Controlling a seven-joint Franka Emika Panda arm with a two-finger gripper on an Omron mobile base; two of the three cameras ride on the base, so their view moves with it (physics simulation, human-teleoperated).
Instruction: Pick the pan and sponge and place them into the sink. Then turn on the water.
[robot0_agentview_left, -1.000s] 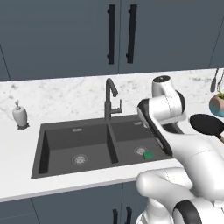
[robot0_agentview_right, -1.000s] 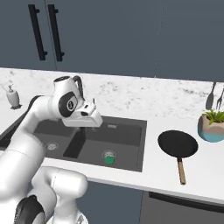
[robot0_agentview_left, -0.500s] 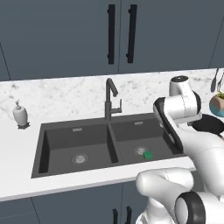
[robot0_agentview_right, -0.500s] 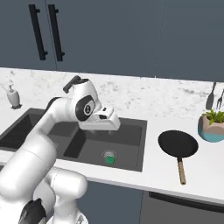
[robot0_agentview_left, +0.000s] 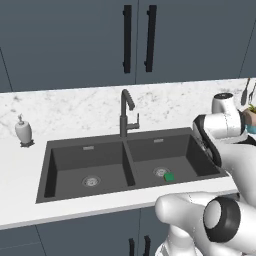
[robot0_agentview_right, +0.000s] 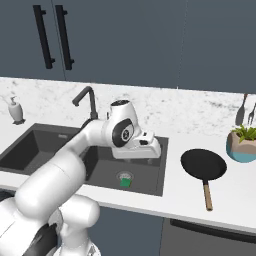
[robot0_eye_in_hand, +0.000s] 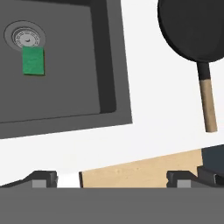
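Black pan: the pan (robot0_agentview_right: 204, 164) lies flat on the white counter (robot0_agentview_right: 175, 195), right of the sink's right edge, between that edge and a potted plant (robot0_agentview_right: 242, 143) near the wall.
Handle line: its long axis runs from the round dish toward the counter's front edge; the handle (robot0_eye_in_hand: 206, 103) shows pale wood and points at the front edge, slightly off square.
Claw: the gripper (robot0_agentview_right: 150, 161) hangs over the right basin's right rim with its jaws spread wide and nothing between them.
Direction to go: the pan lies to the claw's right, apart from it, with a strip of bare counter between; in the hand view it sits at the upper right corner.
Green sponge: the sponge (robot0_agentview_right: 125, 183) already rests on the floor of the right basin of the sink (robot0_agentview_left: 130, 170), just beside the drain (robot0_eye_in_hand: 25, 37).
Faucet: the tap (robot0_agentview_left: 126, 113) stands at the back rim over the divider, untouched as far as I can judge.
Step in hand: reaching sideways for the pan, by my reading; a grasp on the rim or handle looks likeliest.
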